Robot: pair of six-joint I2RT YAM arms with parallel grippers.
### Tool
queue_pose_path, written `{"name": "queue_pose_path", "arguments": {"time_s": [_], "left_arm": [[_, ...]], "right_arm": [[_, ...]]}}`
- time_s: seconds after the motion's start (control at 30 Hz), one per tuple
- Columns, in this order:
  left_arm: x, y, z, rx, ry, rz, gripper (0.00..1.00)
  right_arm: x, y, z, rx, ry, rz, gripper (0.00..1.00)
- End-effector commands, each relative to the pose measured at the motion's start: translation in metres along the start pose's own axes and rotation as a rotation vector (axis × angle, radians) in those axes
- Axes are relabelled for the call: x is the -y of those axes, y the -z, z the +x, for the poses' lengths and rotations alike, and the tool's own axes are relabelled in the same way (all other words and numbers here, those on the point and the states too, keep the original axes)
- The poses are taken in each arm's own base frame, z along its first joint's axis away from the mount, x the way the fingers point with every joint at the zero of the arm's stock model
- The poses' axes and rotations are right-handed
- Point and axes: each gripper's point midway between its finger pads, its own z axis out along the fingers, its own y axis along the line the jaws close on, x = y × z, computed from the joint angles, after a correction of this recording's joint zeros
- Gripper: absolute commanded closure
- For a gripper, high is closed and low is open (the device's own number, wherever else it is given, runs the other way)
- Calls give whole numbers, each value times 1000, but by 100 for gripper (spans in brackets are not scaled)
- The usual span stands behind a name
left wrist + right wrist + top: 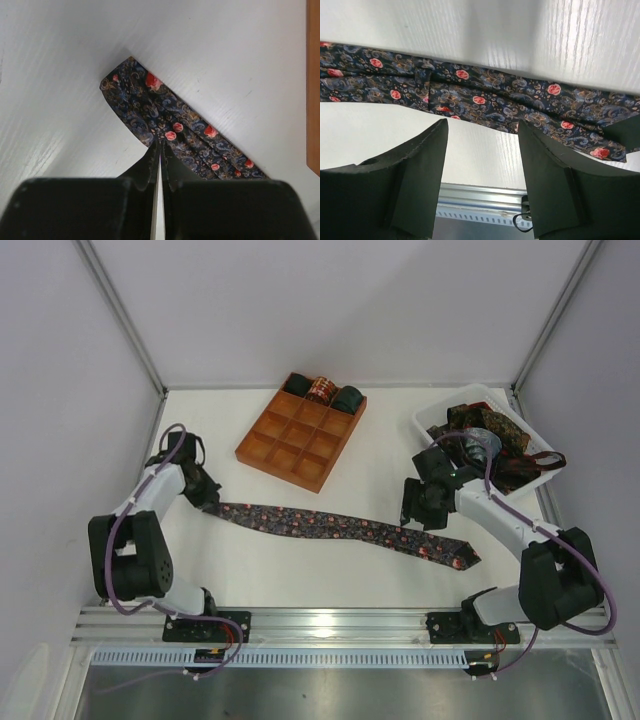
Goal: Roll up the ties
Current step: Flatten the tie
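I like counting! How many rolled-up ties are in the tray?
3, all in the back row of the tray: left green roll, reddish roll in the middle, right green roll. The other cells look empty, so none seems hidden.

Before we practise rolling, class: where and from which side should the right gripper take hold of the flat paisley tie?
Probably the wide end of the paisley tie, from straight above: it lies flat on the table, so only its two long edges offer a pinch. The open right gripper is close by.
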Motion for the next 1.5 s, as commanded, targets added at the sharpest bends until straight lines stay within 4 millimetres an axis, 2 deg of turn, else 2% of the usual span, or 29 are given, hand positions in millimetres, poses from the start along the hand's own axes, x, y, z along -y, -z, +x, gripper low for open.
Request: {"name": "queue_pose_path", "arguments": {"time_s": [0.0, 0.2, 0.3, 0.37, 0.43, 0.53, 0.6, 0.67, 0.73, 0.8, 0.9, 1.03, 1.13, 1.27, 1.47], "left_arm": [[7, -8, -18, 7, 27, 39, 94], [-8, -25, -20, -31, 51, 9, 95], [-21, -41, -21, -57, 79, -20, 96], [-34, -54, -20, -87, 106, -55, 97], [-53, -60, -15, -129, 146, -121, 99], [-77, -59, -14, -159, 190, -205, 100], [-84, -59, -9, -165, 183, -216, 99], [-90, -56, -6, -157, 193, -219, 100], [-95, -54, -6, -139, 206, -216, 99], [-98, -53, -3, -141, 206, -213, 99], [-98, -53, -2, -156, 204, -208, 100], [-93, -50, -5, -142, 215, -184, 99], [-93, -48, -8, -125, 219, -183, 99], [-95, -47, -13, -118, 204, -202, 99], [-96, -45, -13, -110, 216, -205, 99]], "right_arm": [[-4, 5, 6, -28, -59, -41, 37], [-4, 15, 4, -4, -83, -51, 36], [2, 21, 0, 11, -107, -45, 23], [8, 22, 0, 0, -139, -30, 22], [17, 21, 2, -17, -184, -2, 22], [23, 15, 1, -12, -277, 39, 24], [33, 11, -1, 8, -355, 97, 25], [33, 8, -1, 3, -392, 104, 27], [26, 2, 1, -12, -389, 81, 32], [26, -3, 7, -33, -360, 89, 34], [15, -12, 15, -50, -285, 62, 35], [19, -22, 33, -49, -210, 102, 38], [22, -30, 35, -38, -205, 104, 41], [21, -47, 37, -56, -156, 106, 49], [25, -58, 43, -100, -120, 133, 61]]}}
